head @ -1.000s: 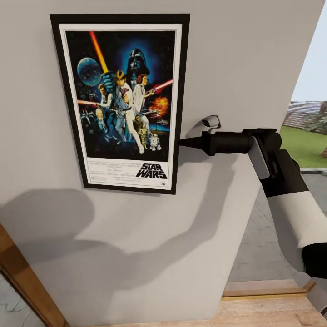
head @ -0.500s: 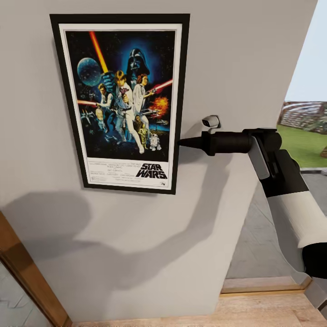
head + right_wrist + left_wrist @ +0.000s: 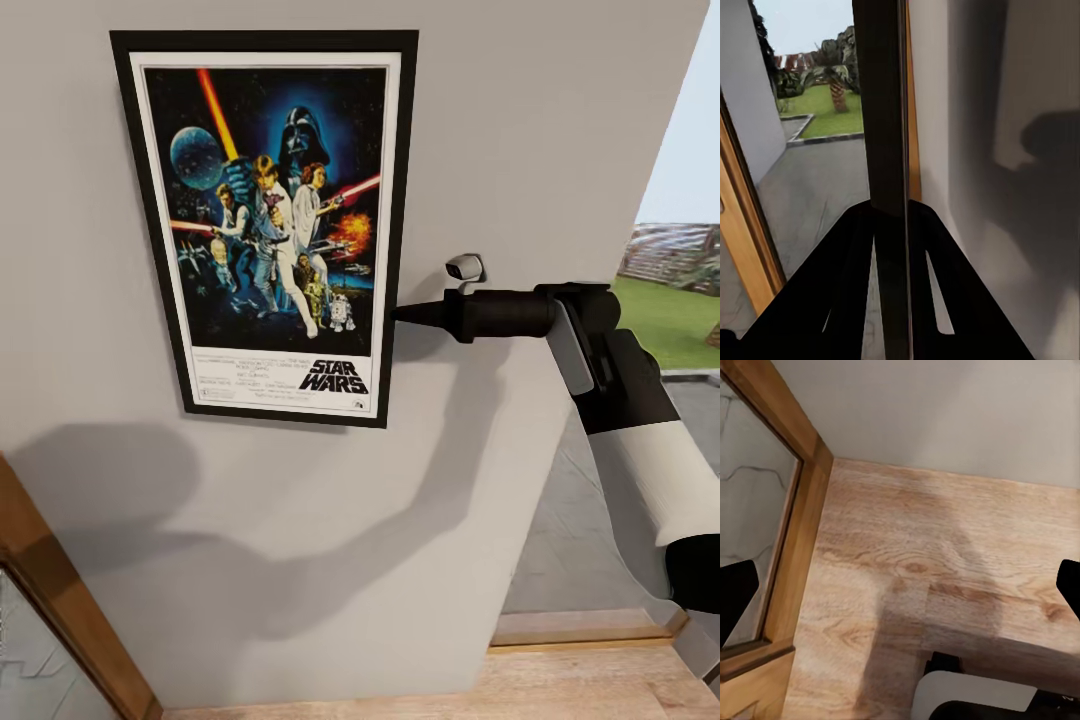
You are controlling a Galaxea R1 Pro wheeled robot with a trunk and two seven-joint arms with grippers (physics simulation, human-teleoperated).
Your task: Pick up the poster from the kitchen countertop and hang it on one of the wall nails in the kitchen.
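Note:
The poster point(image 3: 270, 220), black-framed with a white border and colourful Star Wars art, is held upright in front of the grey wall point(image 3: 520, 120). My right gripper point(image 3: 400, 313) reaches in from the right and is shut on the poster's right edge, low down. In the right wrist view the poster point(image 3: 886, 112) is an edge-on dark slat pinched between the two fingers of the right gripper point(image 3: 891, 225). A small white and dark knob point(image 3: 464, 267) sits just above the gripper; I cannot tell whether it is fixed to the wall. My left gripper point(image 3: 903, 596) hangs open over the wooden floor point(image 3: 945, 555).
A wooden door frame point(image 3: 60, 600) slants across the lower left, and shows again as the wooden frame point(image 3: 802, 510) in the left wrist view. Right of the wall's end is an opening onto a lawn point(image 3: 680, 320). Wooden floor point(image 3: 600, 690) lies below.
The poster and right gripper keep their place in the picture. The door frame, floor and outdoor scene have shifted slightly, so the view itself has moved.

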